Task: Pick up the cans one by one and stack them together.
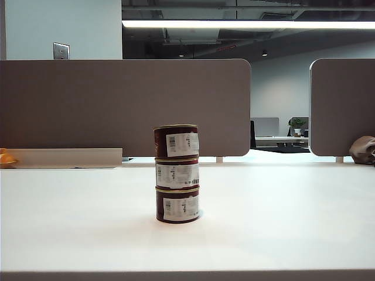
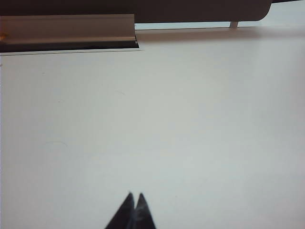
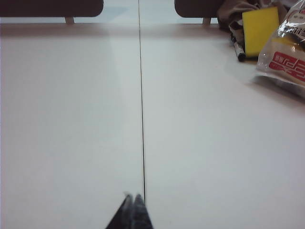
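Observation:
Three cans stand in one upright stack in the middle of the white table (image 1: pixel 281 222) in the exterior view: a bottom can (image 1: pixel 177 205), a middle can (image 1: pixel 177 174) and a top can (image 1: pixel 176 141), each dark maroon with a white barcode label and a gold rim. Neither arm appears in that view. My left gripper (image 2: pixel 135 194) is shut with nothing in it, over bare tabletop. My right gripper (image 3: pixel 132 195) is also shut and empty, beside the table seam (image 3: pixel 141 105). No can shows in either wrist view.
Grey partition panels (image 1: pixel 123 105) close off the far edge. A pale tray-like ledge (image 2: pixel 66 28) lies at the back left. At the back right sit a yellow sponge (image 3: pixel 260 28), a crinkly plastic bag (image 3: pixel 286 52) and a brown bundle (image 1: pixel 363 150).

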